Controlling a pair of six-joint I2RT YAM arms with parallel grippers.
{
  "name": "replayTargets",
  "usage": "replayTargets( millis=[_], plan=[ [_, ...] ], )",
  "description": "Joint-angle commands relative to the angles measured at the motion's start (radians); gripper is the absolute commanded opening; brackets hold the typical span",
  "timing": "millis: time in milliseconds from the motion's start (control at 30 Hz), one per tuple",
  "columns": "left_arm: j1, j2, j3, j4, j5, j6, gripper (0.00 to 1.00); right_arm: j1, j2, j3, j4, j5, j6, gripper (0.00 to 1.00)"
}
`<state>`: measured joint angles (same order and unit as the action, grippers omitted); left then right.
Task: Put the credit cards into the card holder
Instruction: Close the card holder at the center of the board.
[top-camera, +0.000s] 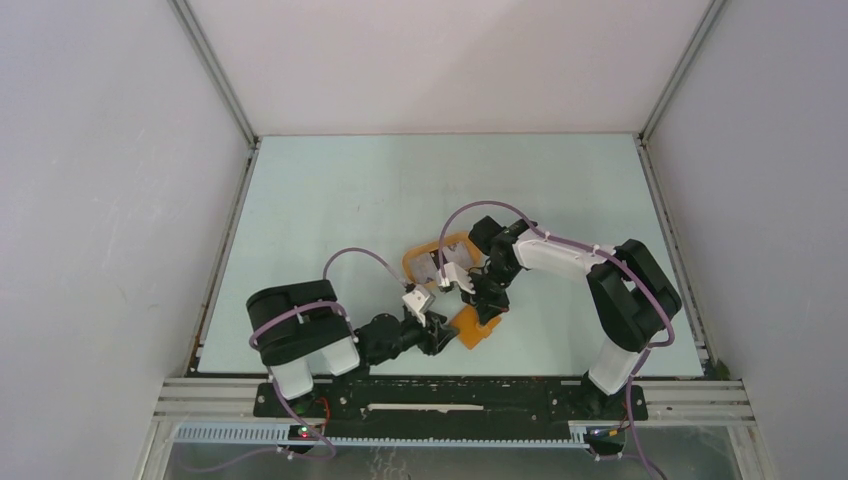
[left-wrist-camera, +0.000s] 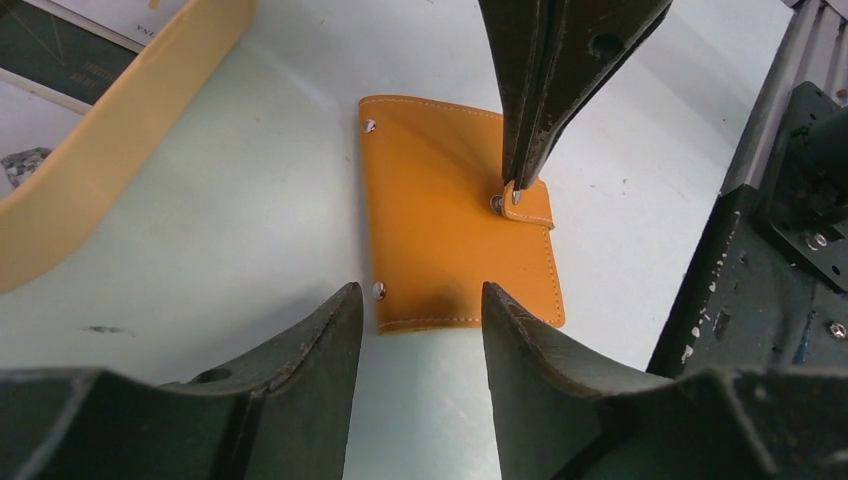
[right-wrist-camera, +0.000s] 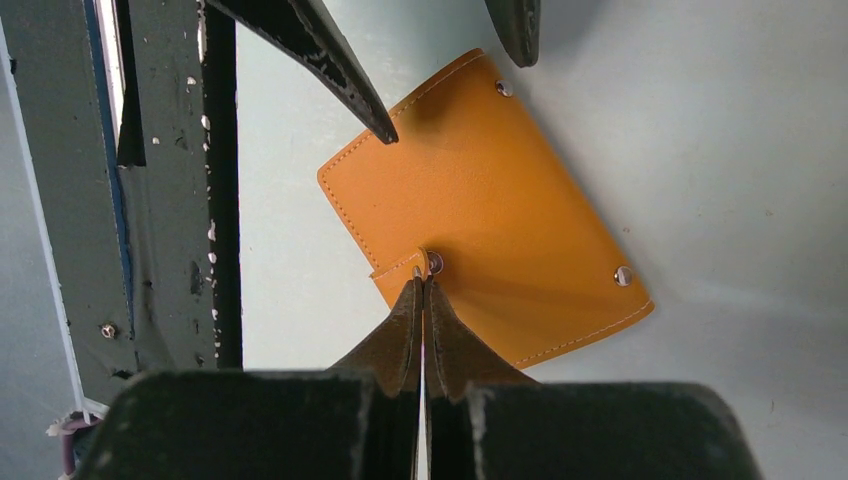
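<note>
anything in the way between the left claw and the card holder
Nothing visible. The left claw hangs open right at the near edge of the card holder. The shut right claw has its tips at the closing tab, off to one side of that path.

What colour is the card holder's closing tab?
The tab is orange; left wrist view shows it best.

Top camera: high behind the near edge, looking down over the whole bench (top-camera: 330, 200). Wrist cameras: each close above the card holder (left-wrist-camera: 440, 230), facing each other; all three share it.
</note>
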<state>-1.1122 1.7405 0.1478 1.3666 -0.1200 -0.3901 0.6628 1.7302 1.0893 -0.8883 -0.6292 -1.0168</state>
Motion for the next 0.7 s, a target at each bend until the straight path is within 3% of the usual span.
replayTargets(
  millis=[0,667],
  plan=[
    [-0.001,0.041,0.050,0.029,0.009,0.031,0.52,0.003,0.005,0.031,0.023,0.014,0.034,0.00],
    [-0.016,0.106,0.061,0.030,0.005,0.024,0.47,0.023,0.014,0.051,-0.011,-0.033,0.024,0.00]
  ],
)
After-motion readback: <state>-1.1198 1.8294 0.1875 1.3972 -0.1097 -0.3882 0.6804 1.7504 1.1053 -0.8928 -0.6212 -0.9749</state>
